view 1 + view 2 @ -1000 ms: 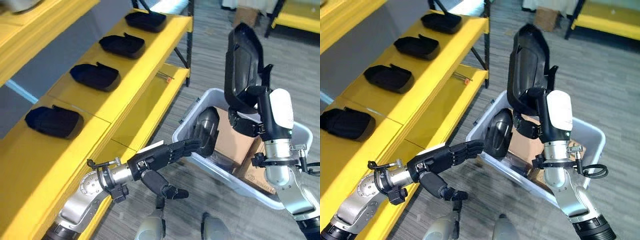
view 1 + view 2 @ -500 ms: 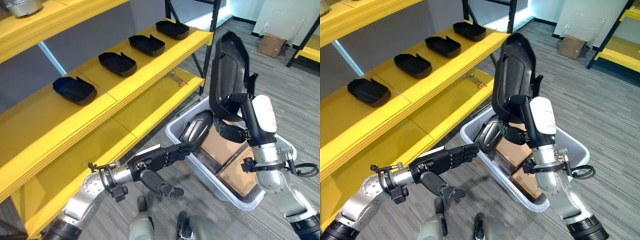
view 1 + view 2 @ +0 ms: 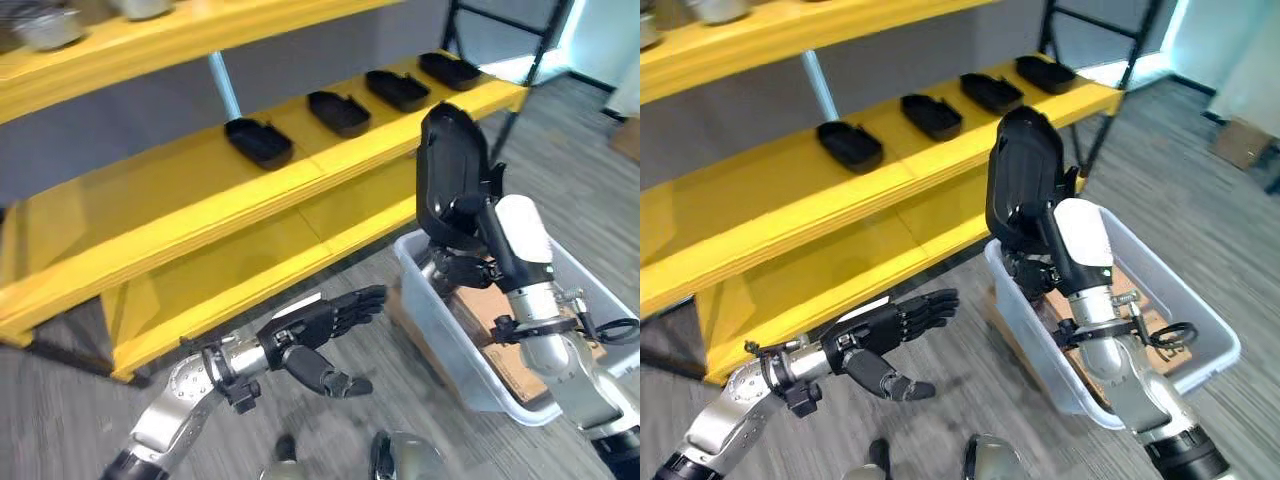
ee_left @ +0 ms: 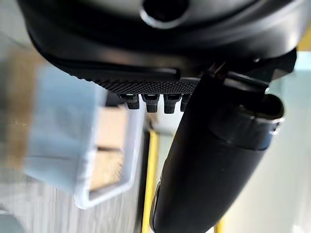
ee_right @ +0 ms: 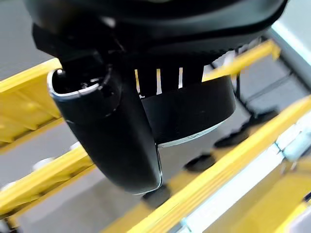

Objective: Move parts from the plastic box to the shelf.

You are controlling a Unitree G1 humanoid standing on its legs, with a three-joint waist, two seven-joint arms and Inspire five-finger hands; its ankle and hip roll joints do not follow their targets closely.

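My right hand (image 3: 463,268) is shut on a large black moulded part (image 3: 452,172) and holds it upright above the far end of the pale plastic box (image 3: 437,322). In the right wrist view its fingers (image 5: 167,77) curl over the black part (image 5: 189,114). The yellow shelf (image 3: 190,205) runs across the upper left, with several smaller black parts on it, such as one (image 3: 260,141) and another (image 3: 340,112). My left hand (image 3: 318,318) hangs open over the floor, left of the box, holding nothing.
Brown cardboard (image 3: 497,312) lies inside the box. A lower yellow shelf level (image 3: 240,265) sits under the one with the parts, and an upper level (image 3: 150,35) carries metal pots. A dark shelf post (image 3: 515,75) stands at the far right end. Grey floor lies between shelf and box.
The camera has swung, so the shelf now spreads across the view. My right hand still holds the black part raised. My left hand stays open, now a little further from the box rim.
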